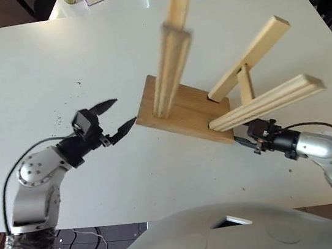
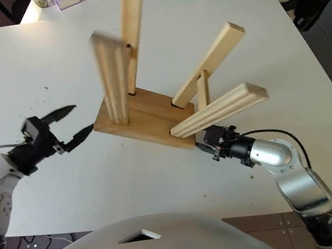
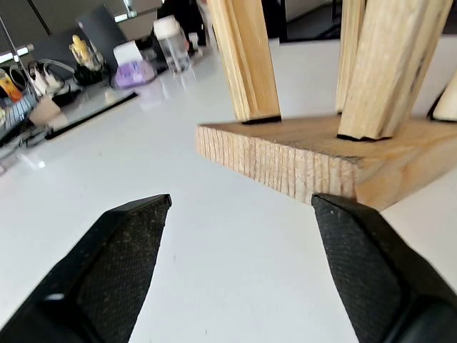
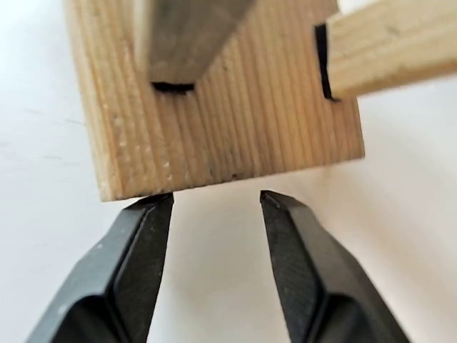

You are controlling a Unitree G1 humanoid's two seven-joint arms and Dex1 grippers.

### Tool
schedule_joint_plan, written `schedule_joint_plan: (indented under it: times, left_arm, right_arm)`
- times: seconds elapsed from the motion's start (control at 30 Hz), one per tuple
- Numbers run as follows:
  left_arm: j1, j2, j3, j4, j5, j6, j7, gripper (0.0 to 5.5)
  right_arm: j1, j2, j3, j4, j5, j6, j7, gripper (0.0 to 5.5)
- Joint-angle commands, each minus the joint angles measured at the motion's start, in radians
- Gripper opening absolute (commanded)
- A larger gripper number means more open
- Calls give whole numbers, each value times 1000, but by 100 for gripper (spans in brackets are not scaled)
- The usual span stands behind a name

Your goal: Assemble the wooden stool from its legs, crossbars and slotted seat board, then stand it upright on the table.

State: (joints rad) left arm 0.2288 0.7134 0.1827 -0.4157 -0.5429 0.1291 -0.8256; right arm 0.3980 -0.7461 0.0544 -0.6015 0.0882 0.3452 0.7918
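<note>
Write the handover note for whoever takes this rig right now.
Left hand: open, empty, beside the left edge of the pale wooden seat board.
Right hand: open, empty, at the board's near right corner.
Done: long wooden legs stand in the board, splayed; a short wooden crossbar joins the right pair.
To do: the stool lies seat-down on the white table; turn it onto its legs.

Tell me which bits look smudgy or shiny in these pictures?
Left eye view: the tallest leg is smeared, the seat board looks crisp, and the table has a bright sheen towards its far side. Right wrist view: the leg nearest the camera is dark and out of focus. Left wrist view: the bottle far behind looks soft.
</note>
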Motion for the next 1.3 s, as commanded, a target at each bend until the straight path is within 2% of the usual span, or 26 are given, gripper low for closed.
schedule_joint_plan:
  times: [0.03, 0.2, 0.33, 0.53, 0.83, 1.1, 1.3]
  left_arm:
    - [131, 58, 16, -175, -79, 115, -45, 368]
    - [224, 67, 33, -237, -75, 139, -48, 368]
    - [168, 69, 101, -269, -182, 212, -12, 368]
    - [100, 107, 188, -228, -251, 279, -58, 368]
    - [227, 115, 126, -65, -63, 161, -232, 368]
    - [145, 120, 62, 220, 96, -27, -335, 368]
    - [97, 60, -119, 326, 225, -170, -382, 368]
  right_arm:
    - [-2, -51, -200, -216, 249, 102, 86, 224]
    - [-41, -112, -332, -252, 374, 185, 137, 224]
    - [-49, -140, -359, -272, 411, 210, 151, 224]
    - [-36, -158, -381, -268, 430, 217, 182, 224]
    - [-56, -160, -390, -30, 395, 101, 285, 224]
    - [-88, -163, -298, 173, 325, -25, 353, 224]
    - [-205, -119, -82, 361, 176, -199, 380, 224]
